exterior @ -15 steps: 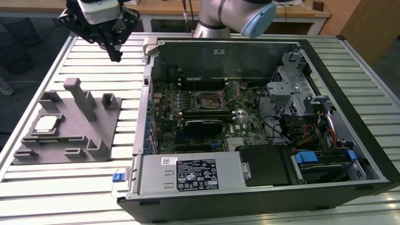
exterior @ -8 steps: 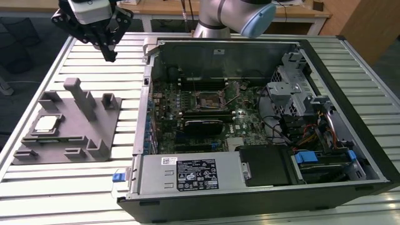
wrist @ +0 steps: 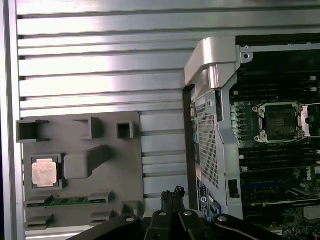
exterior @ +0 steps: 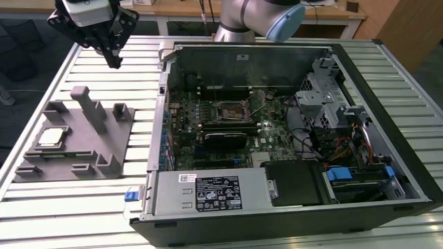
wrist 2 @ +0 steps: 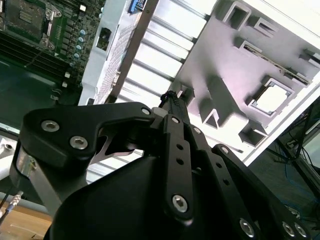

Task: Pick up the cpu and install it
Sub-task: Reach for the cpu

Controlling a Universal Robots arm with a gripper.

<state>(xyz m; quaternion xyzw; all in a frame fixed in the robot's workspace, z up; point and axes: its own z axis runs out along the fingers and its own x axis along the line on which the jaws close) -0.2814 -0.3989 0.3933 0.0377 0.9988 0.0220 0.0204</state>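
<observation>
In the first wrist view the gripper (wrist: pixel 172 193) hangs empty above the slatted desk (wrist: pixel 100 70), its fingers pressed together, near the grey fixture (wrist: pixel 125 170). The cpu (wrist: pixel 44 172) lies flat in a pocket of that fixture, well apart from the gripper. I judge the pickup not yet begun, and a grasp calls for parted fingers squared over the chip. Farther off, the motherboard socket (wrist: pixel 280 121) in the open case looks unfilled.

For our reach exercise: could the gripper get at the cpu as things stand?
Probably yes: the cpu lies uncovered in the grey fixture, open from above; the gripper hangs empty nearby.
</observation>
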